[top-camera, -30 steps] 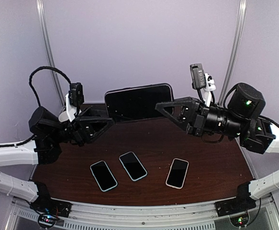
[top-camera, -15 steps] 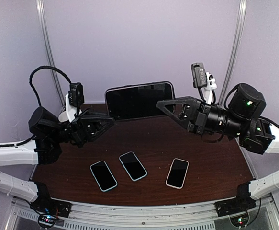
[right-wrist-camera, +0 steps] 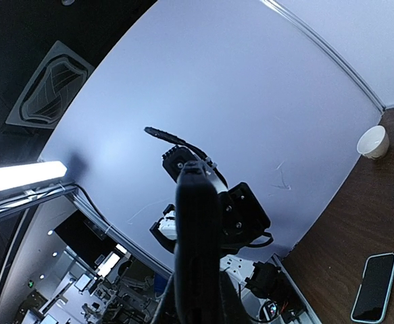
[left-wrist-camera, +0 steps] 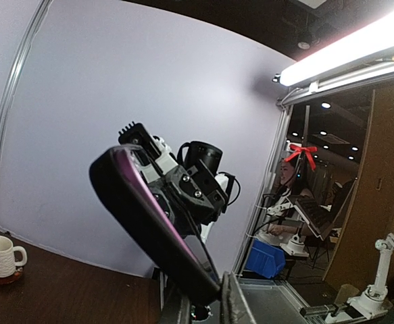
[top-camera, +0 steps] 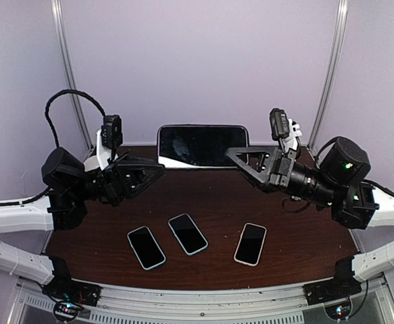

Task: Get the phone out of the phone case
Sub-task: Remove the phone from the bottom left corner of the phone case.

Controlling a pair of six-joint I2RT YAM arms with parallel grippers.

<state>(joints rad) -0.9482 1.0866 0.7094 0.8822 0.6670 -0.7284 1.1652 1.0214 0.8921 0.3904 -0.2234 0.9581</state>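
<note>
Showing the task at an early stage, with nothing visibly separated yet.

Top view: the phone (top-camera: 200, 145) is held in the air, long side level and screen facing the room, near the back wall and well above the table (top-camera: 210, 196). The left gripper (top-camera: 159, 169) is closed on its lower left corner, and the right gripper (top-camera: 232, 154) is closed on its right end. A pale wedge along the lower left edge is a reflection on the screen; the case is dark. From where I stand it looks seated all round, with no corner peeled. Three spare phones (top-camera: 188, 233) lie flat on the table below, apart from both arms.

Left wrist view: the phone rises slantwise out of the pinched fingers, edge toward the lens, with a purplish sheen along its side. No gap shows between body and case, though the far end is too dark to judge. A mug (left-wrist-camera: 1, 256) stands on the table at lower left.

Right wrist view: the phone appears edge-on as a dark upright bar clamped between the fingers. No seam can be made out here. A cup (right-wrist-camera: 374, 142) sits far off on the table.

Judgement: both grips are made, but the prying off of the case and the freeing of the phone are not yet done.
</note>
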